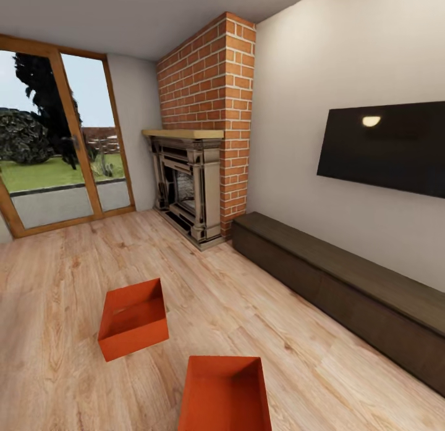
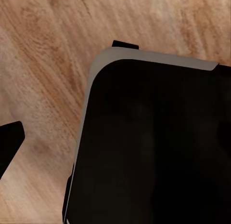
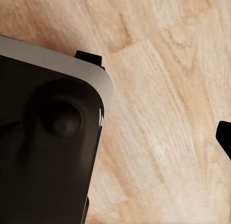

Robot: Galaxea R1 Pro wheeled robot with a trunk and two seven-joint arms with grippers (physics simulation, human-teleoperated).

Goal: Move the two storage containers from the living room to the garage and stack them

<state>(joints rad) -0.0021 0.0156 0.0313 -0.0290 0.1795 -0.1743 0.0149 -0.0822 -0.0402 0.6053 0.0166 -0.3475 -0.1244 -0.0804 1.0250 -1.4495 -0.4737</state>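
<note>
Head view: two orange-red open-top rectangular bins on the light wood-plank floor (image 1: 259, 295); near bin (image 1: 225, 394) dead ahead, long axis running away; far bin (image 1: 133, 318) left, skewed. Neither arm clearly nearer. Left wrist view: plank floor, dark robot base (image 2: 154, 147); finger state cannot be told. Right wrist view: likewise.

Two storage containers (image 1: 133, 318) (image 1: 226, 394) on wood-plank floor (image 1: 259, 307)

The head camera faces the fireplace (image 1: 194, 184) wall; both wrist cameras look down close on wood floor (image 2: 43, 65).
</note>
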